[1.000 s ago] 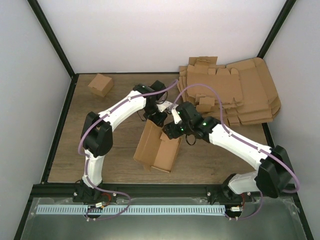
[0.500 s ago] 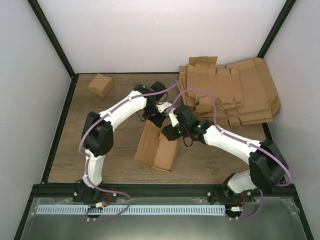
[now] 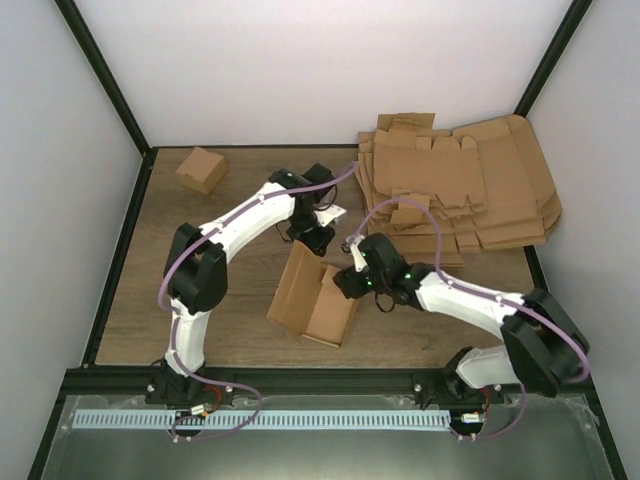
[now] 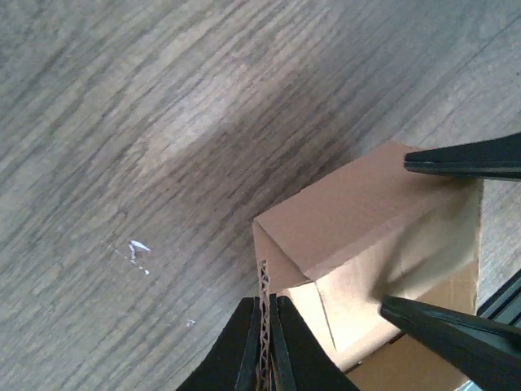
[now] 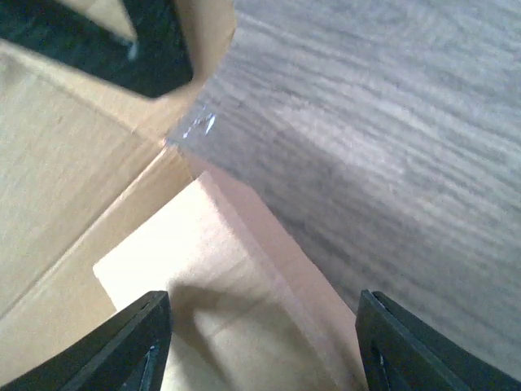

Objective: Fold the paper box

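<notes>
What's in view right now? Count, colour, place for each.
paper box: one, brown, half-folded, table centre
small folded box: one, brown, far-left corner
flat blanks: a stack, number unclear, brown, far-right corner
table: one, wood grain
arms: two, white with black joints, reaching in from the near edge
left gripper: black, jaws shut on a paper box edge
right gripper: black, jaws open, straddling a paper box flap

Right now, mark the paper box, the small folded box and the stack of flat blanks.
paper box (image 3: 328, 310): top external view, its middle panel.
small folded box (image 3: 201, 169): top external view, its top face.
stack of flat blanks (image 3: 490, 185): top external view, topmost sheet.
</notes>
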Available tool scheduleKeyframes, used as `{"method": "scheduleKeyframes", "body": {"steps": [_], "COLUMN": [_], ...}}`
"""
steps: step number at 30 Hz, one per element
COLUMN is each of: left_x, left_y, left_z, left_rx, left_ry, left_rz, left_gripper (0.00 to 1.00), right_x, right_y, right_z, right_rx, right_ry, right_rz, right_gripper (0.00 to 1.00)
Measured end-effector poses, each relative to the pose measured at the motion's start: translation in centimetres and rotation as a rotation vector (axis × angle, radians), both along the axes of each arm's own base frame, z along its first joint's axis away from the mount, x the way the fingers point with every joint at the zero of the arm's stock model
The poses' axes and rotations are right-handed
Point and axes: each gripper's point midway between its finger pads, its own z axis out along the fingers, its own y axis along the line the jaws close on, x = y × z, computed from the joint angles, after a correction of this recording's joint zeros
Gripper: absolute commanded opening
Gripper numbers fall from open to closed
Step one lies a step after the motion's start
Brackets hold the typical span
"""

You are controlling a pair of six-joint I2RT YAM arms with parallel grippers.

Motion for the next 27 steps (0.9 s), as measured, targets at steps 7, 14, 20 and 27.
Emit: {"method": "scheduleKeyframes", "body": {"steps": [7,14,20,27], "left_x": [-0.4,-0.3,-0.4,-0.7], "left_y": [-0.4,-0.5,-0.7,-1.4], "left_z": [0.1,0.1,0.2,0.4], "left_rx": [-0.005,-0.013,-0.023,-0.064], "left_ry": [0.003,0.002,0.007,0.03], "left_rz": [-0.014,-0.014,-0.016,-0.024], "left_gripper": [0.04,0.04,0.04,0.05], "right_x": [-0.7,0.7,0.5,0.1], "right_y": [-0.4,-0.1,-0.1,0.0], "right_z": [2.5,-0.5,-1.3,-1.5], "right_rx": [0.098,0.01,-0.006,-0.008], "right_ry": [-0.05,0.024,0.044,0.056], "right_rz": [0.002,-0.025,-0.017,0.013], "right_gripper": [0.66,0.64,0.59,0.49]}}
